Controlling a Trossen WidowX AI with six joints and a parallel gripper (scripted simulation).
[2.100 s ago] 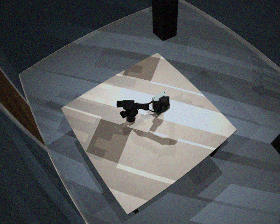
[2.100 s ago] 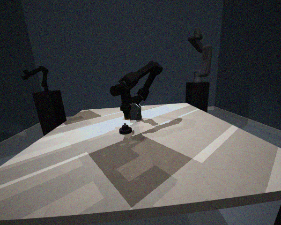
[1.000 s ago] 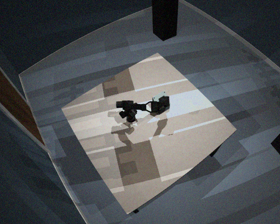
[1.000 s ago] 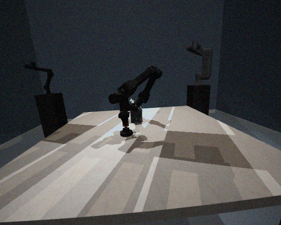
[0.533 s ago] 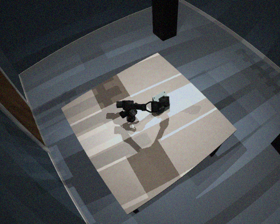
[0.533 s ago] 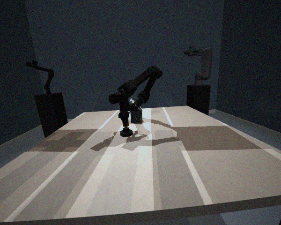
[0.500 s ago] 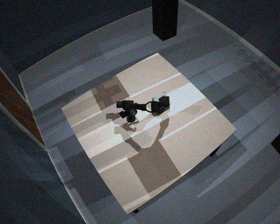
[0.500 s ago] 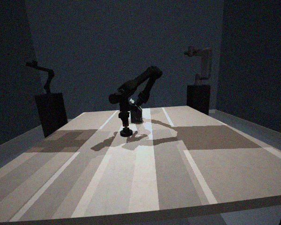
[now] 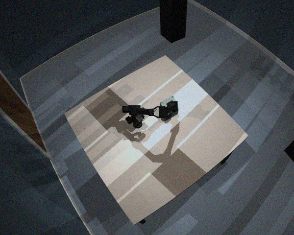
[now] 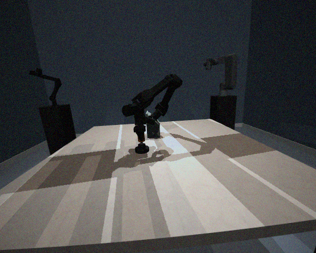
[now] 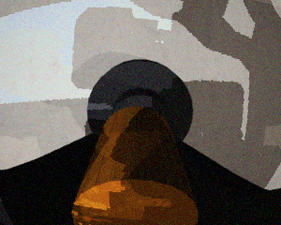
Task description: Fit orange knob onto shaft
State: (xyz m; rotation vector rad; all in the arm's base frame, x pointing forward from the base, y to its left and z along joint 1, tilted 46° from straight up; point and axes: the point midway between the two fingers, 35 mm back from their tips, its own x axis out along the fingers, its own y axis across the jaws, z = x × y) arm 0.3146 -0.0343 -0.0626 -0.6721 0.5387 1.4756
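The orange knob (image 10: 141,140) (image 11: 131,159) is upright between the fingers of my gripper (image 10: 140,139) (image 11: 136,146), which is shut on it. In the exterior view only a thin orange strip shows under the dark fingers, just above the dark round pedestal (image 10: 141,149) (image 11: 105,89) (image 9: 137,124). In the wrist view the knob's lower end overlaps the near part of the pedestal's raised centre. The silver shaft is mostly hidden, so I cannot tell whether its tip is inside the hole. The knob's underside and flat side are hidden. The knob is not down on the pedestal's base.
My arm's base stands behind the pedestal, beside a pale plate (image 9: 166,100). The pale table (image 9: 205,141) carries striped light and arm shadows. Two other arms stand on dark stands (image 10: 57,125) (image 10: 223,111) beyond the table.
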